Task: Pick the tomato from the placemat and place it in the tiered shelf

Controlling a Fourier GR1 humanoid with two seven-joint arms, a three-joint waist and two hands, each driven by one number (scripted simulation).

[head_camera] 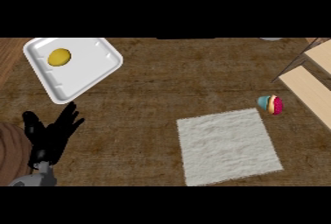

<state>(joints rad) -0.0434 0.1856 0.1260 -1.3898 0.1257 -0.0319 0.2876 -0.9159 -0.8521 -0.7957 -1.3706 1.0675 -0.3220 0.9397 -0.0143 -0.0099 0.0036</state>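
Black left robot hand held near left, fingers spread, white fuzzy rectangular placemat laid on brown surface near right, pale wooden tiered shelf far right

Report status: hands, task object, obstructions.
Left hand open, resting lower left; right hand out of view. No tomato seen on placemat. Colourful object near shelf.

The scene was a kitchen counter. A white placemat, a white tray bearing a yellow fruit and a tiered shelf sat on it.
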